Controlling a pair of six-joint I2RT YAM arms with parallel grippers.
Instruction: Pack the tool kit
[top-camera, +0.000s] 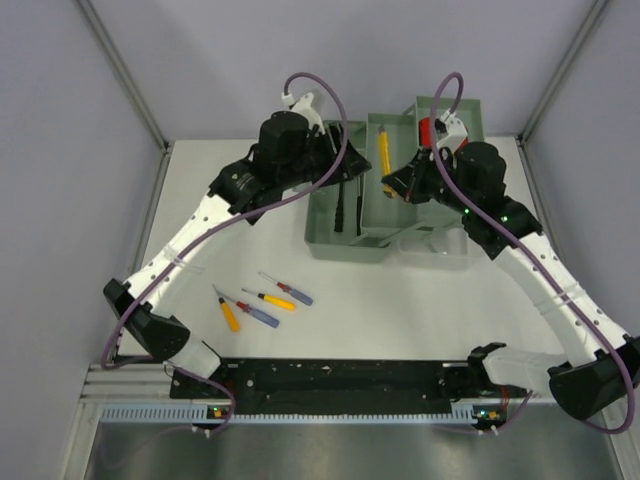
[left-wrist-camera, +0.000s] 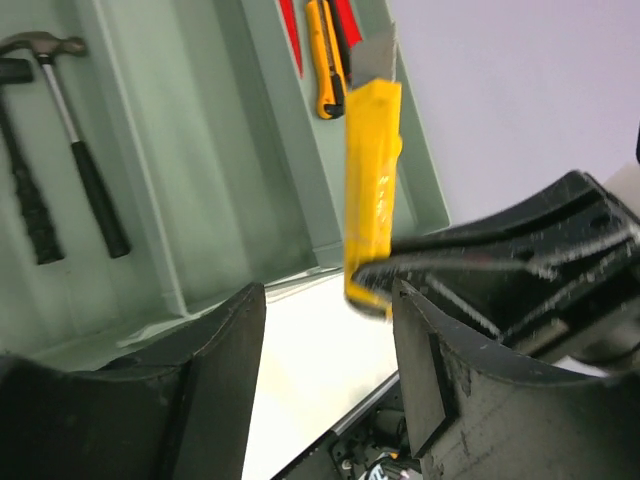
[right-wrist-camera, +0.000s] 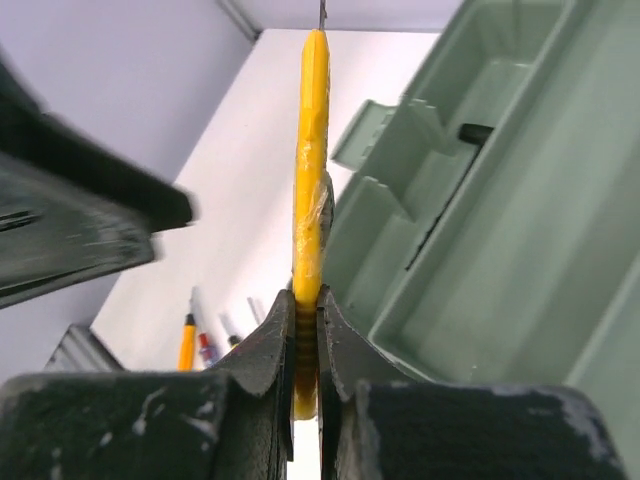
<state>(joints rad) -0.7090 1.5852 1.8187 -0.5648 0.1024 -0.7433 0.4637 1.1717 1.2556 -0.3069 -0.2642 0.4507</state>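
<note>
The right gripper (right-wrist-camera: 307, 300) is clamped tight on the butt of a yellow knife (right-wrist-camera: 311, 150). It holds the knife on edge over the tool kit (top-camera: 335, 245), which lies folded open at the far middle of the table (top-camera: 400, 310). The left gripper (left-wrist-camera: 325, 295) stands part open and grips nothing, and the knife's lower end sits just beside one finger (left-wrist-camera: 420, 330). This looks like a hand-over, made so the right arm can reach the right-hand trays. A hammer (left-wrist-camera: 85, 170) lies in the left tray. Four screwdrivers (top-camera: 265, 298) wait on the table at the near left, so the packing looks roughly half done.
</note>
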